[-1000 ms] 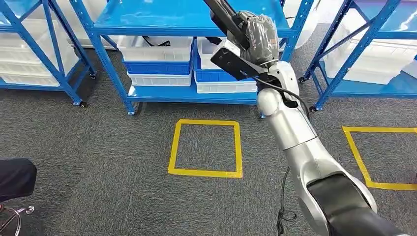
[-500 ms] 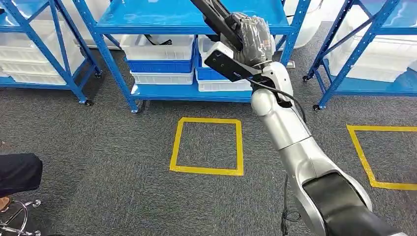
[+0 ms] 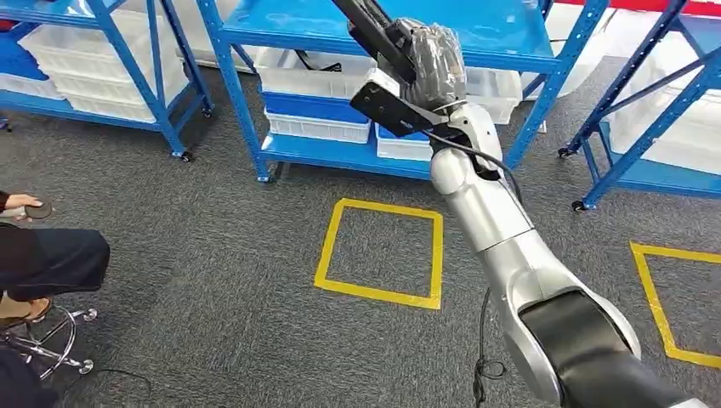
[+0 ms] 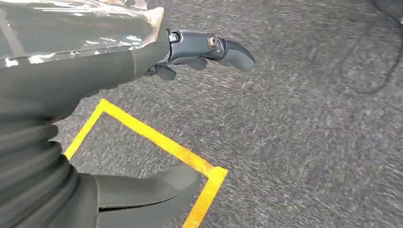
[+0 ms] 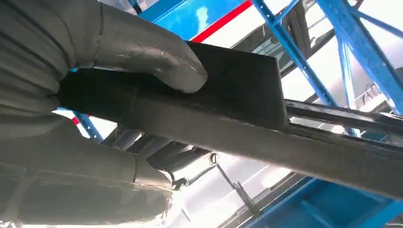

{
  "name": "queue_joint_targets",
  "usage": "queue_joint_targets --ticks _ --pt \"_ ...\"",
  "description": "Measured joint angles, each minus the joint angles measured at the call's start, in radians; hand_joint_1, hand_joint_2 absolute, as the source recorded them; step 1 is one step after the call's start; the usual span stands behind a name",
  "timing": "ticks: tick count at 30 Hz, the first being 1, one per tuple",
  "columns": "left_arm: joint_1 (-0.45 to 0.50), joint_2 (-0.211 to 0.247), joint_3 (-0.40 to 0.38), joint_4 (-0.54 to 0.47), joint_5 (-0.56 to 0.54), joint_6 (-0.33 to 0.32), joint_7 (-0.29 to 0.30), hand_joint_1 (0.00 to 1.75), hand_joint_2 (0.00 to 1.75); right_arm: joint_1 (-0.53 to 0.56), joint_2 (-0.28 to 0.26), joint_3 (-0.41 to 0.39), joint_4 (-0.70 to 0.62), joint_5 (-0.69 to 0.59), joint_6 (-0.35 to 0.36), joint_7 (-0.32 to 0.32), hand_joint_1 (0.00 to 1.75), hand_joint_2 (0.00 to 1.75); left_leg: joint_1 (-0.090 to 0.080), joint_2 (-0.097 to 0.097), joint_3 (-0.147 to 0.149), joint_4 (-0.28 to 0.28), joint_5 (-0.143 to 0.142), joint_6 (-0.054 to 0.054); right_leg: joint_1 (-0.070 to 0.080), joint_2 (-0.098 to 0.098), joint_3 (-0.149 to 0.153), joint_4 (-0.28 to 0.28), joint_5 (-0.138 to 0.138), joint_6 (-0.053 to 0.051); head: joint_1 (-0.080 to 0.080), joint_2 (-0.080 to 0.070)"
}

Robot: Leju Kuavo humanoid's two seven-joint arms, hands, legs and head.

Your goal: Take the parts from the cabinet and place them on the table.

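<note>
Right hand (image 3: 435, 59), upper centre of the head view, grips a long black part (image 5: 266, 128) raised before the blue cabinet (image 3: 374, 34). The whole scene has shifted right since earlier: the robot is turning, probably toward the table. Left hand (image 4: 142, 95) hangs with fingers apart, holding nothing.

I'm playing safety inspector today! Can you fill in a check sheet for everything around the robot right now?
Surface: grey carpet floor with yellow tape squares; no table seen.
Job's things: long black part held in the right robot hand.
Clutter: white and blue bins on the blue shelves.
Robot hands: right grips the part; left robot hand holds nothing, fingers apart above the floor.
Cables: black cable hanging beside the right arm.
Surroundings: a seated person on a stool at the left.
</note>
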Motion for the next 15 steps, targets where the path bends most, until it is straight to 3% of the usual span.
queue_joint_targets --ticks 1,2,5,6,7,8,9,11,12,13,15 --pt "0.000 0.000 0.000 0.000 0.000 0.000 0.000 0.00 1.75 -0.001 0.000 0.000 0.003 0.000 -0.002 -0.002 1.75 1.75 0.000 -0.007 -0.005 0.005 -0.001 -0.003 -0.006 0.033 0.036 -0.082 0.015 -0.001 0.000 0.000" --pt "-0.001 0.001 0.001 0.000 0.000 0.000 0.000 0.00 1.75 -0.001 0.000 0.000 0.005 0.000 -0.006 -0.003 1.75 1.75 -0.008 -0.013 -0.014 0.012 -0.002 -0.009 -0.003 0.031 0.044 -0.087 0.016 -0.007 -0.001 0.000" --pt "0.005 0.000 0.006 0.000 0.000 0.002 0.000 0.00 1.75 0.001 0.003 0.001 0.012 -0.005 -0.010 -0.010 1.75 1.75 0.002 -0.027 -0.021 0.007 0.009 -0.026 0.003 0.012 0.037 -0.083 0.021 -0.019 -0.001 0.000" --pt "0.008 0.004 0.009 0.000 0.000 0.003 0.000 0.00 1.75 0.001 0.002 0.000 0.014 -0.010 -0.015 -0.012 1.75 1.75 0.001 -0.030 -0.025 0.009 0.007 -0.030 -0.011 0.003 0.039 -0.092 0.027 -0.028 0.000 0.000" --pt "0.011 -0.001 0.011 0.002 0.000 0.005 0.000 0.00 1.75 0.003 0.003 0.000 0.014 -0.012 -0.021 -0.016 1.75 1.75 0.000 0.001 -0.033 0.027 -0.010 -0.035 -0.012 -0.004 0.040 -0.093 0.030 -0.033 -0.003 0.000" --pt "0.011 0.000 0.013 0.002 0.001 0.007 0.000 0.00 1.75 0.006 0.003 0.000 0.013 -0.015 -0.030 -0.022 1.75 1.75 0.002 0.026 -0.053 0.074 -0.043 -0.041 -0.013 -0.009 0.039 -0.093 0.031 -0.037 -0.008 0.000" --pt "0.010 0.000 0.015 0.002 0.005 0.011 0.000 0.00 1.75 0.015 0.002 0.000 0.013 -0.018 -0.040 -0.029 1.75 1.75 0.007 0.042 -0.092 0.158 -0.086 -0.049 -0.013 -0.015 0.039 -0.093 0.031 -0.039 -0.007 0.000" --pt "0.011 -0.001 0.023 0.002 0.013 0.011 -0.005 0.00 1.75 0.042 0.000 -0.001 0.011 -0.019 -0.049 -0.039 1.75 1.75 0.013 0.050 -0.165 0.312 -0.145 -0.059 -0.012 -0.032 0.038 -0.092 0.030 -0.039 -0.007 0.000" --pt "0.012 -0.002 0.026 0.003 0.020 0.011 -0.008 0.00 1.75 0.057 0.000 0.000 0.010 -0.019 -0.051 -0.043 1.75 1.75 0.016 0.052 -0.176 0.334 -0.143 -0.061 -0.012 -0.040 0.038 -0.092 0.030 -0.039 -0.007 0.000" --pt "0.013 -0.002 0.029 0.003 0.022 0.010 -0.008 0.00 1.75 0.070 0.000 -0.001 0.009 -0.019 -0.052 -0.045 1.75 1.75 0.019 0.053 -0.164 0.308 -0.123 -0.063 -0.012 -0.048 0.038 -0.092 0.030 -0.038 -0.007 0.000" --pt "0.013 -0.001 0.035 0.003 0.031 0.009 -0.010 0.00 1.75 0.089 -0.003 -0.002 0.001 -0.019 -0.053 -0.048 1.75 1.75 0.022 0.070 -0.072 0.139 -0.043 -0.062 -0.014 -0.063 0.038 -0.092 0.030 -0.038 -0.007 0.000"
